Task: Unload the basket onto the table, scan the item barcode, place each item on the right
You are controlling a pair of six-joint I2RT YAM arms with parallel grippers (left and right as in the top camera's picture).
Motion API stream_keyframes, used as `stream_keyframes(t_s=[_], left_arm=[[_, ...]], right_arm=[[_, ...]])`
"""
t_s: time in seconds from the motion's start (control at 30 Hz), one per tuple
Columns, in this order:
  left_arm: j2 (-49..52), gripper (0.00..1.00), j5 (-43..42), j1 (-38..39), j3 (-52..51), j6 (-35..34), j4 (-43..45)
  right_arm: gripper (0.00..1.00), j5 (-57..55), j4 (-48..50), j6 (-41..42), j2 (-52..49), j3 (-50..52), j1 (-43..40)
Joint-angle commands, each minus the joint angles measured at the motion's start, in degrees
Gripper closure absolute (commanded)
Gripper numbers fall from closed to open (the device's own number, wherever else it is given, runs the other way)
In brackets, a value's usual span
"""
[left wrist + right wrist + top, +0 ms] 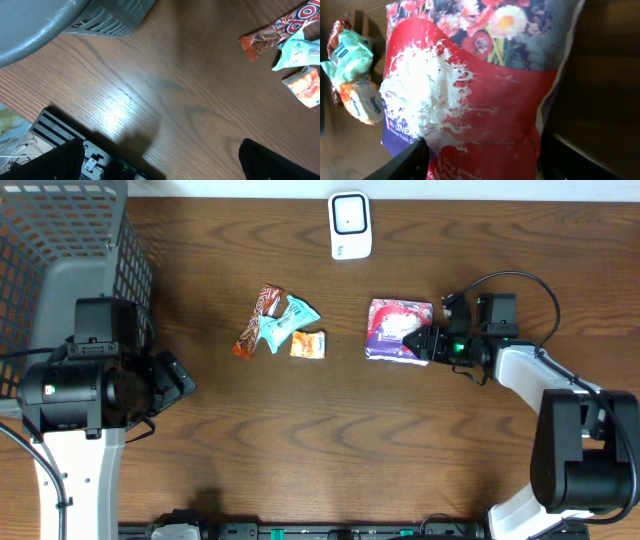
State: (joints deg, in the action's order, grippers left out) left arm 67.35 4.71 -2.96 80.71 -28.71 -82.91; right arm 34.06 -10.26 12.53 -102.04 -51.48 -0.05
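You are risking the soft red-and-purple floral packet (399, 330), lying toward the table's three o'clock, buckling or slipping if only its edge is pinched, hiding the barcode from the white scanner (350, 225) at twelve. The right gripper (487, 160) is straddling the packet, part-open; whether it is gripping, you cannot tell. The left gripper (167, 160) is hanging wide open, empty.

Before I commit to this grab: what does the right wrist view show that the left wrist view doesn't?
Right wrist only: the red floral pack between the right fingers; whether they grip it is unclear. Left wrist only: the grey basket corner and the open left fingers. Both: the wooden table, the brown wrapper, teal packet and orange packet.
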Motion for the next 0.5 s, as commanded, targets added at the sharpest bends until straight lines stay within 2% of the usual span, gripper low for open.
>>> stream_keyframes(t_s=[0.0,0.33,0.43,0.47], left_arm=[[-0.02,0.02,0.90,-0.31,-0.42,-0.55,-0.22],[-0.02,0.02,0.92,-0.31,-0.42,-0.55,-0.22],[-0.02,0.02,0.92,-0.31,-0.42,-0.55,-0.22],[-0.02,0.02,0.92,-0.31,-0.42,-0.55,-0.22]], right_arm=[[0.35,1.20,0.79,0.04,0.66,0.72,2.10],[0.37,0.15,1.75,0.11,-1.60,0.72,2.89],[0.42,0.20,2.34,0.50,-3.78,0.72,2.91],[0.46,0.17,2.43,0.87,-4.39,0.72,2.95]])
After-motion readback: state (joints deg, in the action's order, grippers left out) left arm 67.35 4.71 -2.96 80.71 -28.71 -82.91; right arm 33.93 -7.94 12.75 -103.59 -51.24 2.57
